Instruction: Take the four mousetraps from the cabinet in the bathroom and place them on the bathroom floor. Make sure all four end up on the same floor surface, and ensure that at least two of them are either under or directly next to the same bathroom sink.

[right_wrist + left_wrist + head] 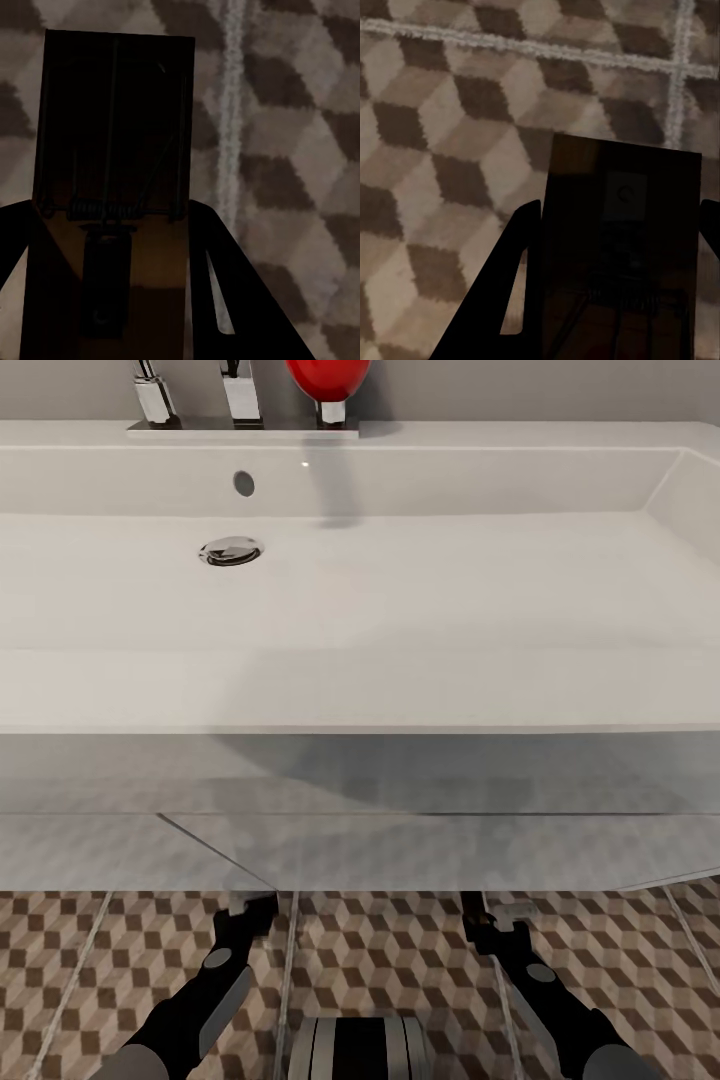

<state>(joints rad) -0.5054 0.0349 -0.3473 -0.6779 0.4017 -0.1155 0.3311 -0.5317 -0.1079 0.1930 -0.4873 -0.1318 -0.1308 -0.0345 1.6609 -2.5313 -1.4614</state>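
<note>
I am looking down from my head camera at a wide white bathroom sink (pixel 400 610) with a chrome drain (pixel 231 551) at about eleven o'clock and a chrome faucet (pixel 240 395) along the back edge at twelve. A red rounded object (pixel 328 377) is standing beside the faucet. Below the basin's front panels, the cube-patterned bathroom floor (pixel 400 960) is showing.

My left gripper (pixel 243 913) is reaching toward the sink's underside at about seven o'clock, and my right gripper (pixel 490 920) at about five.

Through my left wrist camera, my left pincer is clamping a dark mousetrap (pixel 619 262) between its fingers (pixel 502 300), just above the tiles (pixel 450 150).

Through my right wrist camera, my right pincer is clamping a second mousetrap (pixel 112 187), its spring and wire visible, beside a pale grout line (pixel 232 112).
</note>
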